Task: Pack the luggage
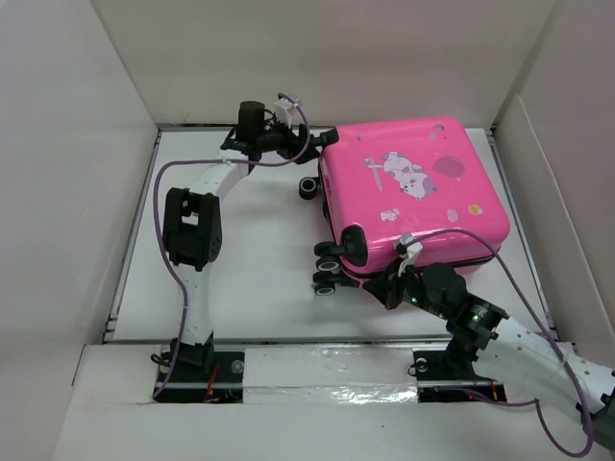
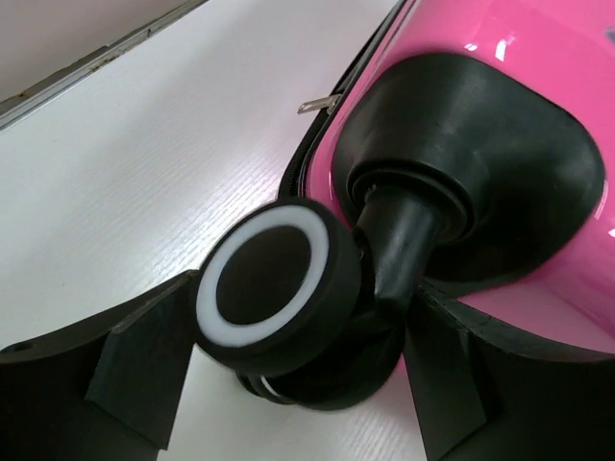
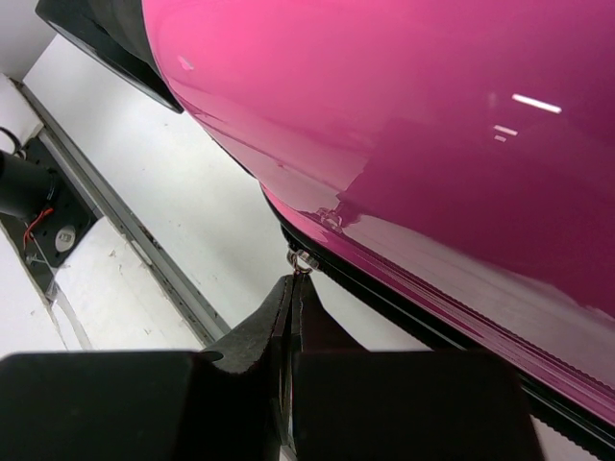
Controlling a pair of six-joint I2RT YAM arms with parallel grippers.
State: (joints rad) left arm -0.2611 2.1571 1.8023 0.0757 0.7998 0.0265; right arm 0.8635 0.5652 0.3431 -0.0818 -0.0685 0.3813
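The pink luggage [image 1: 413,187] lies flat and closed on the white table [image 1: 240,279], sticker side up. My left gripper [image 1: 313,144] is at its far left corner. In the left wrist view the gripper [image 2: 298,384] has a black wheel with a white ring [image 2: 264,288] between its fingers, which are open on both sides of the caster. My right gripper [image 1: 386,286] is at the near edge of the pink shell [image 3: 404,125]. There the gripper [image 3: 293,288] is shut on the zipper pull, whose small metal ring [image 3: 302,259] shows just past the fingertips.
Two more black wheels [image 1: 327,269] stick out at the suitcase's near left corner, and another wheel [image 1: 307,187] on its left side. A second metal zipper tab [image 2: 315,104] lies by the seam. White walls box in the table on three sides. A metal rail [image 3: 125,240] runs along the near edge.
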